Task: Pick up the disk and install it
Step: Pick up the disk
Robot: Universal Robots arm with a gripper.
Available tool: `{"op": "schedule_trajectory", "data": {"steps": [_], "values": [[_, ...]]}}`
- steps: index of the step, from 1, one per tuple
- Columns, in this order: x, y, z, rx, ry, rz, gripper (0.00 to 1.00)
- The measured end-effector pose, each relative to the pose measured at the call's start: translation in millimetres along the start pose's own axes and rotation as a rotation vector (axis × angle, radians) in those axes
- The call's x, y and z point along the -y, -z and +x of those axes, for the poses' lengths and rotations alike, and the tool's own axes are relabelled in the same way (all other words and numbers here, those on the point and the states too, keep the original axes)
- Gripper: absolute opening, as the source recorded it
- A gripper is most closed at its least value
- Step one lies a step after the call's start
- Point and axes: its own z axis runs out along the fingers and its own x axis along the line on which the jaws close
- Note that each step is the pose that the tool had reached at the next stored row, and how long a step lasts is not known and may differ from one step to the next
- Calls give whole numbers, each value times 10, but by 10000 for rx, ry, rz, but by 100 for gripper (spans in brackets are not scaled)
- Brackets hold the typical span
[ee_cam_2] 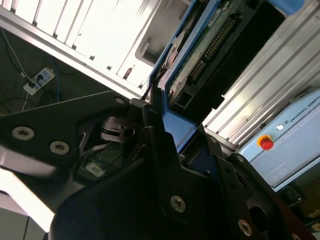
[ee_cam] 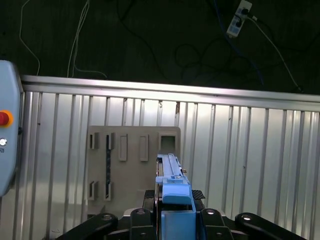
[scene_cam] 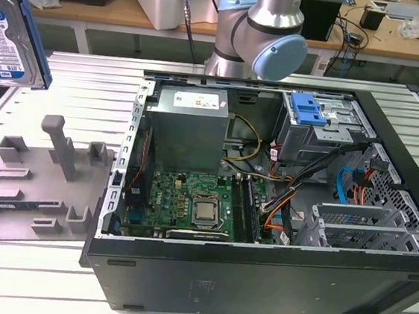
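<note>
**Blue-framed disk in the air, well short of the case**

Blue plastic edged the disk (scene_cam: 9, 31), which hung at the far upper corner of the exterior view's left, tilted with its white-and-blue label facing the camera. It was above the ribbed metal desk (scene_cam: 75, 75) and touched nothing on it. In the first wrist view the hand (ee_cam: 174, 200) was clenched on the disk, with the blue frame pinched edge-on between its black fingers (ee_cam: 150, 194). The second wrist view showed the same grip from the other face, with the green circuit board (ee_cam_2: 210, 45) of the disk running away from the hand.

A grey holder (scene_cam: 35, 176) with posts and slots sat on the desk below the disk, on the exterior view's left of the open computer case (scene_cam: 256, 282). Inside the case, the drive cage (scene_cam: 314, 127) with its blue latch stood at the back corner, beside the grey power box (scene_cam: 190, 125).

As I judged it, the pick-up half was done, since the disk was held and off the desk. The install half was not yet done. The disk was well apart from the case, with the holder and a stretch of desk lying between them.
</note>
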Motion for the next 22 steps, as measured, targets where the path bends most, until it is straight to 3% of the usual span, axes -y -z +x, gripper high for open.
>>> {"op": "schedule_trajectory", "data": {"steps": [22], "values": [[572,108,109,6,4,-71,37]]}}
